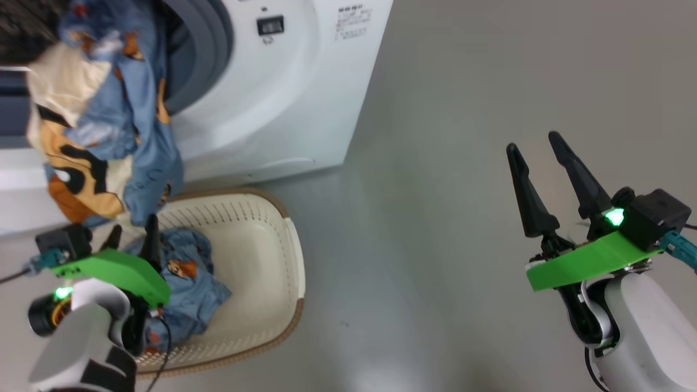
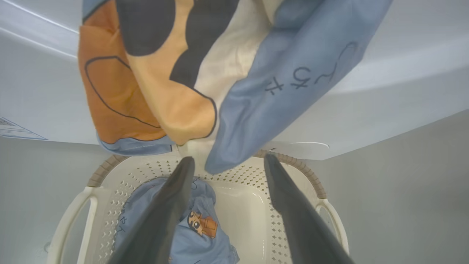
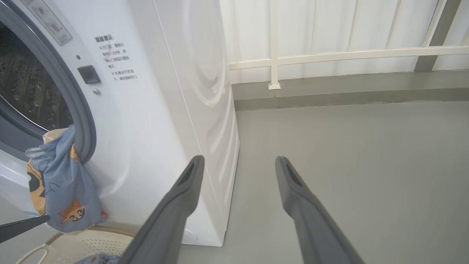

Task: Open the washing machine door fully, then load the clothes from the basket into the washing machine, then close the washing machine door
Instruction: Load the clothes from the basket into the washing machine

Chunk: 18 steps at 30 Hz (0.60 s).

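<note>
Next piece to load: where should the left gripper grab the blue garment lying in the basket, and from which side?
I'd pinch the bunched top fold of the garment near its cartoon print, coming straight down from above: the basket walls block the sides, and the open left gripper hangs over it.

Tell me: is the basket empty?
No, a light blue garment printed with a cartoon figure lies inside the basket.
</note>
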Available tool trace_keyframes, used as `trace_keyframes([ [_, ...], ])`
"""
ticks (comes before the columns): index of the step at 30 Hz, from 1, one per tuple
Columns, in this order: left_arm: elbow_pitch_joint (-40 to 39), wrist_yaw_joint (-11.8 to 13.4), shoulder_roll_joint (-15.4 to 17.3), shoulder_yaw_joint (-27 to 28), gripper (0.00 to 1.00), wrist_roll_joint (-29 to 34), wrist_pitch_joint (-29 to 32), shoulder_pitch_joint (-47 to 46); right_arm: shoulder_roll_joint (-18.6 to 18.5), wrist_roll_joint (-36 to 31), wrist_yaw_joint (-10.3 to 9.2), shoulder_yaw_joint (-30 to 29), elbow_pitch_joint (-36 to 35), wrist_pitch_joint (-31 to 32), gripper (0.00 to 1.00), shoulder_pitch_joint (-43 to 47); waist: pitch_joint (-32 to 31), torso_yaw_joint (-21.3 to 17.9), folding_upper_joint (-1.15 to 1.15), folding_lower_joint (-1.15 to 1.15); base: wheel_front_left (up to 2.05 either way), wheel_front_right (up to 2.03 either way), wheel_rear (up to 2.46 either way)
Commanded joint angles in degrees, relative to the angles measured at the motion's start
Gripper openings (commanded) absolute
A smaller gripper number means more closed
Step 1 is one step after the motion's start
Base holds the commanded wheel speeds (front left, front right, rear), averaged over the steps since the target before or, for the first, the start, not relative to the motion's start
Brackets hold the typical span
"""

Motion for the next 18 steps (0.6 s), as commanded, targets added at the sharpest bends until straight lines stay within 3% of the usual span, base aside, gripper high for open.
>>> trace_keyframes([
  [1,0.2,0.0,2.8,0.7,1.0,-0.7,0.0,-1.9,-0.1,-0.5,0.25,0.5,-1.8,-0.5,1.0,-0.6,4.3,-1.5,0.0,-0.01,0.0,0.0,0.0],
  [18,7.0,0.0,7.8,-1.5,1.0,-1.9,-3.1,-13.8,1.1,-1.7,0.25,-0.3,-3.5,-0.5,1.0,-2.6,12.3,-3.5,0.0,-0.01,0.0,0.0,0.0],
])
